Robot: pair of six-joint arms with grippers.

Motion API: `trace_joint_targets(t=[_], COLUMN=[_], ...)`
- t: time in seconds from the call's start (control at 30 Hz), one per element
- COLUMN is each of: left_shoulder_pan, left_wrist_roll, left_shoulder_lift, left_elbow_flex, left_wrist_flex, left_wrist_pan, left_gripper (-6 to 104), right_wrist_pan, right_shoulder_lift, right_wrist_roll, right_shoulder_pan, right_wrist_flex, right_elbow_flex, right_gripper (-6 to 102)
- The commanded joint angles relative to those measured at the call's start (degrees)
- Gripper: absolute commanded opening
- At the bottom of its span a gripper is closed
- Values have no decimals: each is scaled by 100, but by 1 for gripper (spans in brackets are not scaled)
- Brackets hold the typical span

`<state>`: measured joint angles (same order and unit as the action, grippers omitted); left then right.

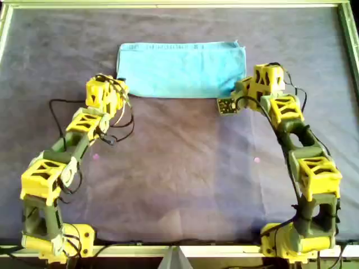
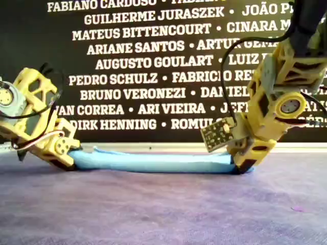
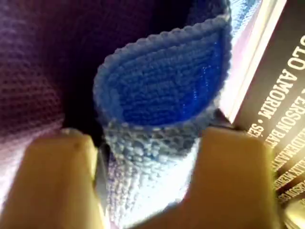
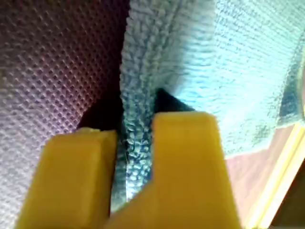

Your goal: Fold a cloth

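Note:
The light blue cloth [image 1: 180,70] lies folded into a wide rectangle on the far part of the mat. In the exterior view it is a low flat strip [image 2: 153,161] stretched between the two arms. My left gripper [image 1: 119,91] is at the cloth's near corner on the overhead view's left. Its fingers [image 3: 62,181] are open around a doubled edge of the cloth [image 3: 167,90]. My right gripper [image 1: 238,89] is at the near corner on the overhead view's right, shut tight on a bunched cloth edge [image 4: 138,109]. Both grippers sit low, at mat level [image 2: 69,155] [image 2: 240,163].
A purple-grey mat [image 1: 179,168] covers the table inside a pale raised frame [image 1: 179,4]. A small circuit board [image 1: 226,105] sticks out beside the right gripper. A dark banner with white names [image 2: 153,61] stands behind the table's far edge.

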<state>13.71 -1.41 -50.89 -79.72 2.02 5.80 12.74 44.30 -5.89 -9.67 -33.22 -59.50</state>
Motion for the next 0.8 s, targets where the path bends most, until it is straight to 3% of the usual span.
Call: trace_joint_targets(t=[0.0,0.23,0.47,0.77], left_shoulder_pan=[79,62,97,105], left_wrist_roll=[-44,-44,44,-35], left_shoulder_lift=[-149,-167,-1002,-2206], left_elbow_flex=[193,229,-220,-1608], left_wrist_flex=[62,70,-35,-26], left_wrist_pan=[53,88,88,88], left_gripper=[41,-3,-1,-1], right_wrist_pan=[-26,9,53,53], right_shoulder_lift=[158,272,448,1600], right_wrist_roll=[53,26,18,62], right_shoulder_pan=[44,79,79,70], right_wrist_flex=[26,9,-114,-747], right_elbow_flex=[422,413,281,-202], right_gripper=[11,-2,-2,-2])
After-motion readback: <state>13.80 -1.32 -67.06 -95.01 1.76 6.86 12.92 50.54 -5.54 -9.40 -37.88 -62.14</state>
